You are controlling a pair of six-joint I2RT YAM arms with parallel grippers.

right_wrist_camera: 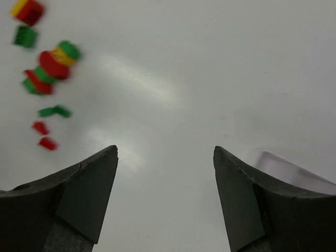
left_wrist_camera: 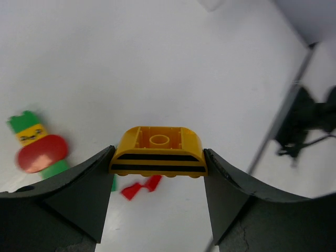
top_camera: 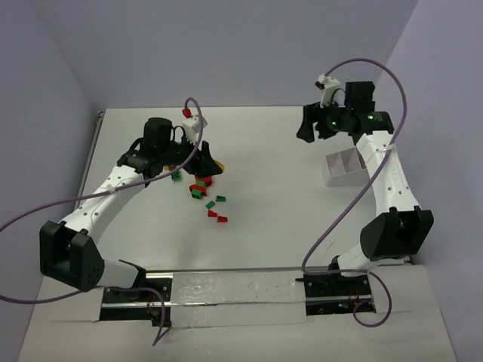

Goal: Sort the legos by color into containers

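The left end effector (left_wrist_camera: 158, 153) grips a yellow lego brick (left_wrist_camera: 157, 142) by the scattered legos (top_camera: 210, 197) — next it needs carrying across to the white three-compartment tray (top_camera: 343, 178); the right end effector (right_wrist_camera: 165, 152) gapes empty.

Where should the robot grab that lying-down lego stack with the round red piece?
Probably across its narrow width, pinching the flat sides of its small yellow brick, coming straight down from above. The stack lies long on the table, and the round red piece could slip. The open right claw is free; the left claw holds a yellow curved brick.
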